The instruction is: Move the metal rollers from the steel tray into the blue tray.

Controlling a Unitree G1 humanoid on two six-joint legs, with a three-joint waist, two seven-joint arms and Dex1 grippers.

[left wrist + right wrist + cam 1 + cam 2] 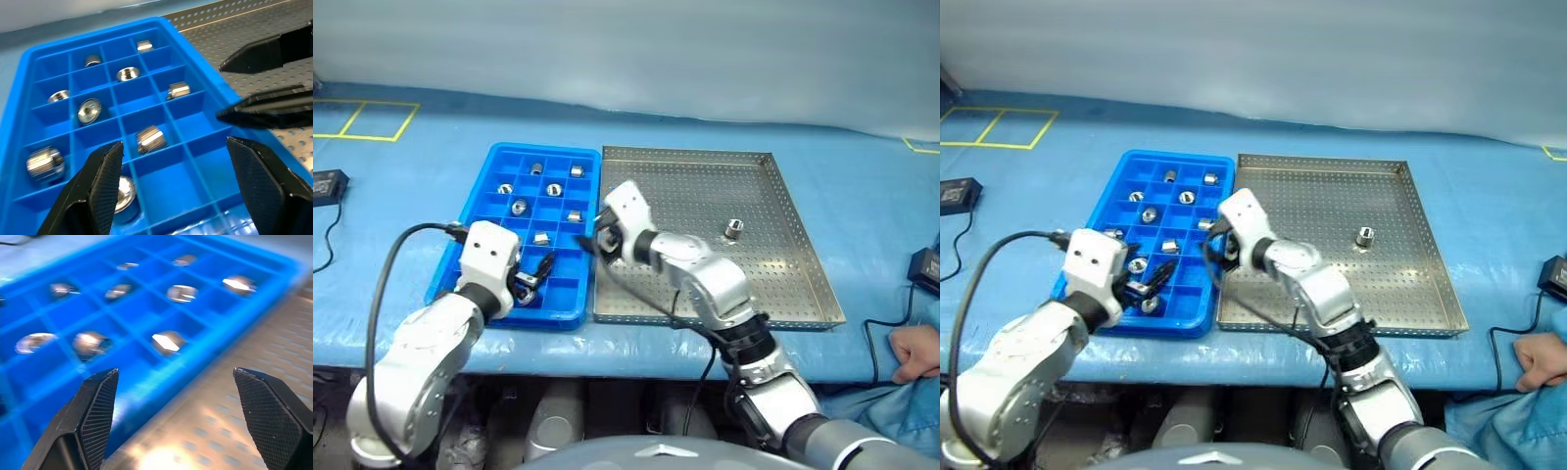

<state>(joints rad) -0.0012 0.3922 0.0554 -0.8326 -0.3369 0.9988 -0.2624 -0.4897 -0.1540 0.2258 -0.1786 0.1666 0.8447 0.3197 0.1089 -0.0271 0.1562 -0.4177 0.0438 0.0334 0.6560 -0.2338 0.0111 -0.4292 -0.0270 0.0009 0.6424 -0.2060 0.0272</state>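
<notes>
On the steel tray (803, 284) one metal roller (733, 230) remains, the others sorted singly into the blue tray (480, 196) cells. The right gripper (603, 238) spreads empty at the trays' shared edge (apparently just unloaded); the left gripper (534, 274) hovers spread over the blue tray's near cells, holding nothing.

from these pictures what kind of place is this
Probably a factory or lab sorting bench: a blue-covered table holding a perforated steel tray, a compartmented blue tray of metal rollers, and yellow floor-style marking tape.

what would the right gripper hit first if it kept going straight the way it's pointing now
Probably the blue tray. The right gripper is open and empty over the steel tray, aimed at the blue tray's near wall, with filled compartments beyond. Depth is hard to judge; it might clear the rim and meet a metal roller instead.
</notes>
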